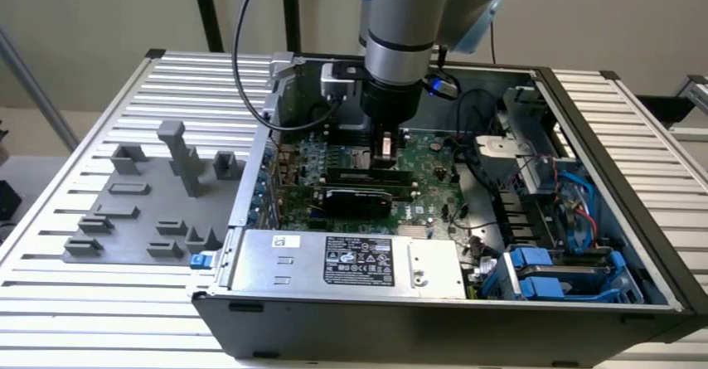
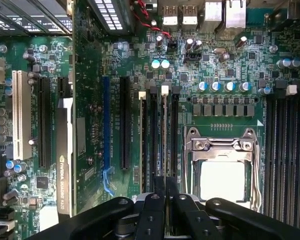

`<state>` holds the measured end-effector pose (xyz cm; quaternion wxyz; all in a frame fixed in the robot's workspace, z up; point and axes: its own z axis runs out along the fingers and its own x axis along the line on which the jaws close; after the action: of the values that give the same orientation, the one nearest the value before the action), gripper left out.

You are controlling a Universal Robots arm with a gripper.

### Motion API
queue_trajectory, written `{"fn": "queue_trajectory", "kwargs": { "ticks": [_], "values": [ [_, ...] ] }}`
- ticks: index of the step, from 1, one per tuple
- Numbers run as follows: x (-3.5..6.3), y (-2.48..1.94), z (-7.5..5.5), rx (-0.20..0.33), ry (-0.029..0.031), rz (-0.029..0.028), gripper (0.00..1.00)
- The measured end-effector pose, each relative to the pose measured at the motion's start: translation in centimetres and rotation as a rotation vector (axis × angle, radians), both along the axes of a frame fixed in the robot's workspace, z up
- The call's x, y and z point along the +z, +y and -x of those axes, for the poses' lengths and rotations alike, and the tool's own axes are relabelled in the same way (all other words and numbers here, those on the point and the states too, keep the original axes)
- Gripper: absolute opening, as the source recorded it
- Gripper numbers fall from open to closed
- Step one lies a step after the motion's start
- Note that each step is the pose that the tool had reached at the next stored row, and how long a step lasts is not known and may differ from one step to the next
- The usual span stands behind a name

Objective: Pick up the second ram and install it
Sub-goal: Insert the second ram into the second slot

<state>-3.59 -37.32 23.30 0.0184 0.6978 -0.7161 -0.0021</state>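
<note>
A Universal Robots arm reaches down into an open computer case (image 1: 619, 303) standing on a slatted metal worktop (image 1: 78, 211), its end effector (image 1: 386, 145) lowered just above the green motherboard (image 1: 426, 157) near the middle of the case. Seen from the wrist, the end effector (image 2: 165, 197) has its two dark fingers (image 2: 151, 215) pressed close together on the second ram (image 2: 165, 135), which is viewed edge-on as a thin upright strip running away from the fingertips along the bank of memory slots (image 2: 157, 140) beside the processor socket (image 2: 221, 167). The stick stands in line with one of those slots, with white latch tabs at the far end; whether it is fully seated cannot be told. On the other side of the socket lies a second bank of dark slots (image 2: 285, 150), and a graphics card (image 2: 65, 155) sits on edge among the expansion slots. In the exterior view, a silver power supply (image 1: 348, 261) with a black label fills the near side of the case, blue drive carriers (image 1: 559, 274) sit at the exterior view's right, and a grey holder tray (image 1: 144, 211) with upright blocks rests on the worktop at the exterior view's left, beside the case
</note>
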Motion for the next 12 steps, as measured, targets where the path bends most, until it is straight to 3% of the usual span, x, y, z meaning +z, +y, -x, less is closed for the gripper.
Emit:
{"fn": "queue_trajectory", "kwargs": {
  "ticks": [12],
  "values": [
    [-0.11,0.0,-0.01,0.0,0.0058,0.0018,0.0]
  ]
}}
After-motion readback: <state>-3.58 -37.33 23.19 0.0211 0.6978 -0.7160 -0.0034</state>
